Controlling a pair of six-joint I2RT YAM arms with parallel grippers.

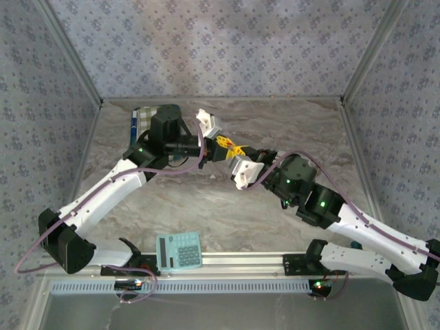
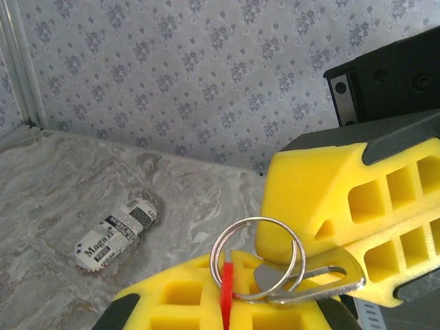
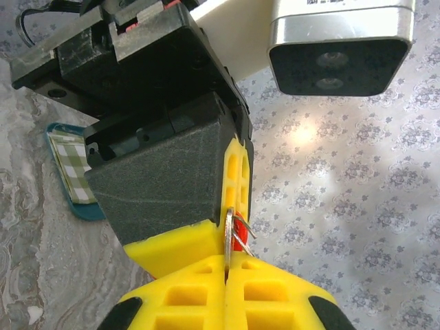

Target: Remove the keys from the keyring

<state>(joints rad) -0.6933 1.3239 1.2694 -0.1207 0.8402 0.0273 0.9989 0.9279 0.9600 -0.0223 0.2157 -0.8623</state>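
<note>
Pinching key [image 2: 226, 302], L hand [image 2: 227, 275], keyring [image 2: 258, 220], R hand [image 3: 227, 271]

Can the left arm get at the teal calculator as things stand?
Probably not: the left gripper is shut on the red key, linked through the keyring that the right gripper pinches. The teal calculator itself lies uncovered at the near edge.

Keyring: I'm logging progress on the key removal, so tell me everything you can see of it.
The keyring is a thin, shiny silver split ring, held in the air. A flat silver key and a red key are on it; the right gripper pinches the ring itself and the left gripper the red key.
</note>
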